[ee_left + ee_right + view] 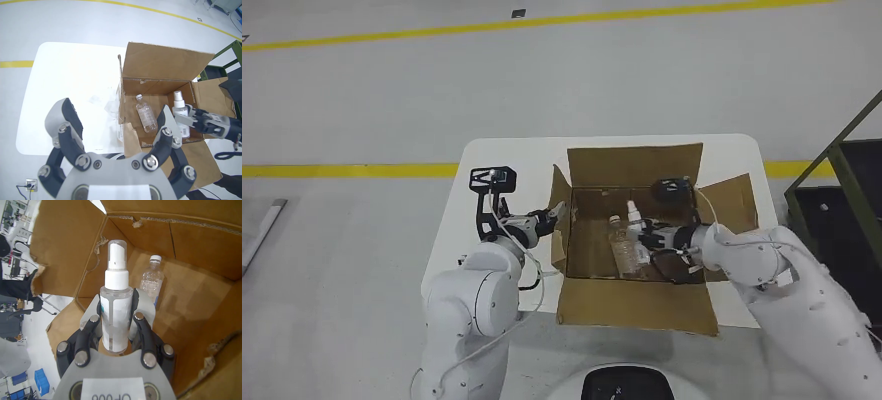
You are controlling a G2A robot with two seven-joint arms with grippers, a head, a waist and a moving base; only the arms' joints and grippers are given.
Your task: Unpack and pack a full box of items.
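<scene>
One sprayer (pixel 115 306), one bottle (pixel 151 281), one box (pixel 198 237)

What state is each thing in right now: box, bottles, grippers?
cardboard box, open, flaps folded out, standing on the table.
spray bottle, clear cap on, clamped in the right gripper inside the box.
water bottle, capped, lying on the box floor, not gripped.
right gripper, shut on the spray bottle.
left gripper, open and empty, beside the box.
</scene>
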